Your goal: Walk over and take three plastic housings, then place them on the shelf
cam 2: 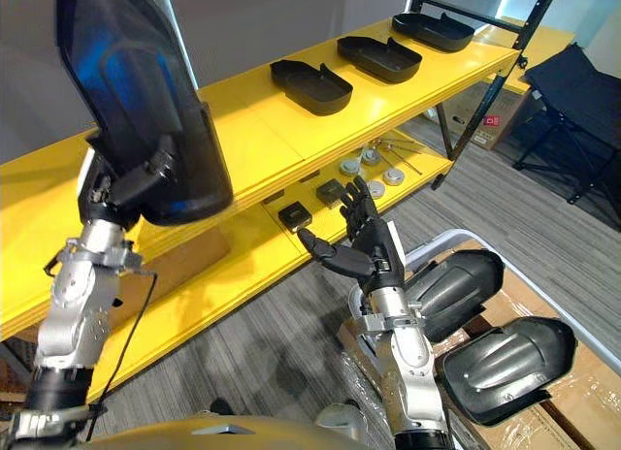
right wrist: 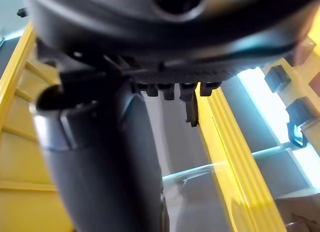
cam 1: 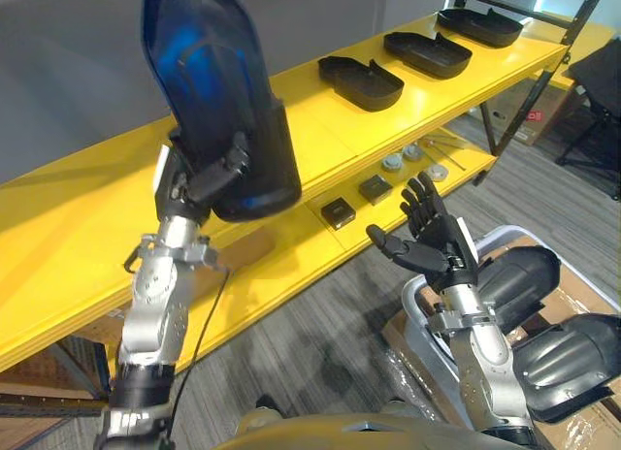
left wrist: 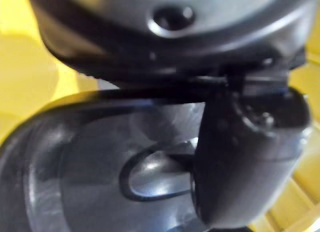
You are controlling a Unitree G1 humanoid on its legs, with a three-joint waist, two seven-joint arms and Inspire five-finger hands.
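My left hand (cam 1: 199,178) is shut on a black plastic housing (cam 1: 218,101) and holds it upright above the yellow shelf's top board (cam 1: 97,208). In the left wrist view the thumb (left wrist: 245,157) presses on the housing's glossy inside (left wrist: 100,177). Three more black housings (cam 1: 361,81) (cam 1: 428,53) (cam 1: 480,26) lie in a row on the same board, further right. My right hand (cam 1: 432,237) hovers open and holds nothing, in front of the lower board. Two more housings (cam 1: 514,280) (cam 1: 572,363) lie in a bin at the lower right.
On the lower yellow board (cam 1: 291,261) lie two small black blocks (cam 1: 338,212) and several round metal discs (cam 1: 403,157). The grey bin (cam 1: 417,305) sits on cardboard by my right arm. A dark folding chair (cam 2: 572,101) stands at the far right on grey carpet.
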